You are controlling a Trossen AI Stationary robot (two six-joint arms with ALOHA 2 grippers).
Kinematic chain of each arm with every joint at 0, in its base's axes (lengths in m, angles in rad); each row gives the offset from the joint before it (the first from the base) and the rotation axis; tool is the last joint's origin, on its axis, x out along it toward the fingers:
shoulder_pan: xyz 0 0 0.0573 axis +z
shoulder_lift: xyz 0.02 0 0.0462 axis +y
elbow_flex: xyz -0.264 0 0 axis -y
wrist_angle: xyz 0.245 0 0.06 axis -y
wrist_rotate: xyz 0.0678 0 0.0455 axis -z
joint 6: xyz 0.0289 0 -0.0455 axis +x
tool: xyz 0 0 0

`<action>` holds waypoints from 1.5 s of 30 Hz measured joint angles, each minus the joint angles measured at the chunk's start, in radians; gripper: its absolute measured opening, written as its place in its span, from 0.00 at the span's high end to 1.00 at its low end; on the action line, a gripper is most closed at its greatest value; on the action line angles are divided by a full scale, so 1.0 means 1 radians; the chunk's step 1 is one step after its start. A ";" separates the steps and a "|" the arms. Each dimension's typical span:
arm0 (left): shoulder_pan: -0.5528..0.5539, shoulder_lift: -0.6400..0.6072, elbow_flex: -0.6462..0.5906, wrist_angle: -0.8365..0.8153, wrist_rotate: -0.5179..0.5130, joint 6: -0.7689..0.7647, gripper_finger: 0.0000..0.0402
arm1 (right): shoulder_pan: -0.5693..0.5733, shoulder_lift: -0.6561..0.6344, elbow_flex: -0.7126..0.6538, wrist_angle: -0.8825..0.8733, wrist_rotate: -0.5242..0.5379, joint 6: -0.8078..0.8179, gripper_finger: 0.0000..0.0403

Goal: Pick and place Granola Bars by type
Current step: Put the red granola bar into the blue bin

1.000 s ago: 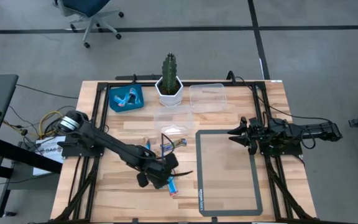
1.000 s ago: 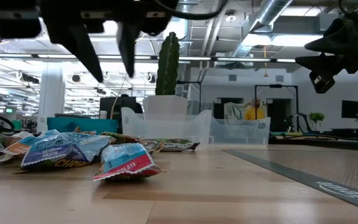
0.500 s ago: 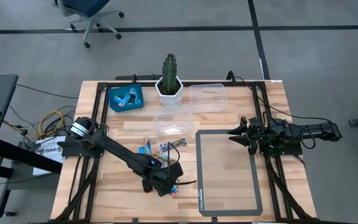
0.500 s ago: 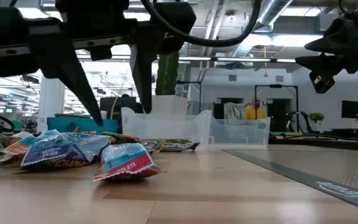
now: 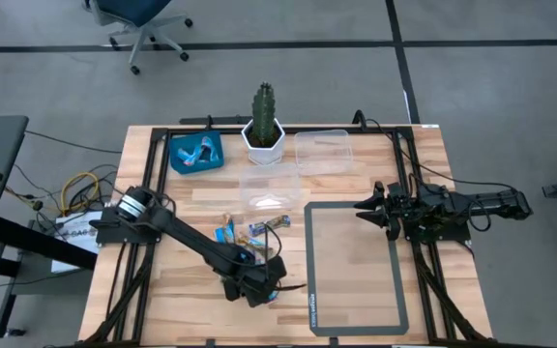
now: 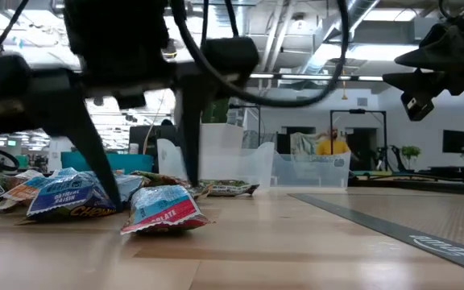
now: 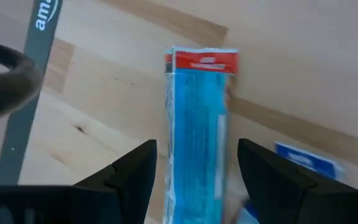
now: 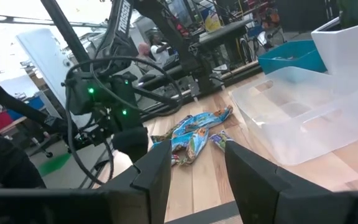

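Picking step: left gripper (image 7: 191, 171) part-open, straddling a light blue granola bar (image 7: 194, 124) flat on the table (image 5: 356, 319) near 6 o'clock, gripping nothing. Next, presumably: lower, close, lift. Right gripper (image 5: 364, 206) idle at 3 o'clock, part-open, empty.

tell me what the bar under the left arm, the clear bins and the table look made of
Bar: likely thin plastic film wrapper, light blue with a red end; it has a crimped seam and a slight sheen.
Clear bins: seemingly rigid transparent plastic; the wood shows through the walls.
Table: light wood planks with visible grain and joints, matte finish.
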 joint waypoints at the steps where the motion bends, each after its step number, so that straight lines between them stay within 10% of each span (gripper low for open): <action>1: 0.000 0.009 0.000 0.011 -0.008 0.000 0.46 | 0.000 -0.003 0.000 0.000 0.000 0.000 0.65; 35: 0.001 0.033 -0.001 -0.002 0.017 -0.071 0.82 | 0.000 -0.001 0.000 0.000 0.000 0.000 0.65; 45: 0.026 0.024 0.065 -0.023 -0.170 -0.271 0.82 | 0.000 -0.001 0.000 0.000 0.000 0.000 0.65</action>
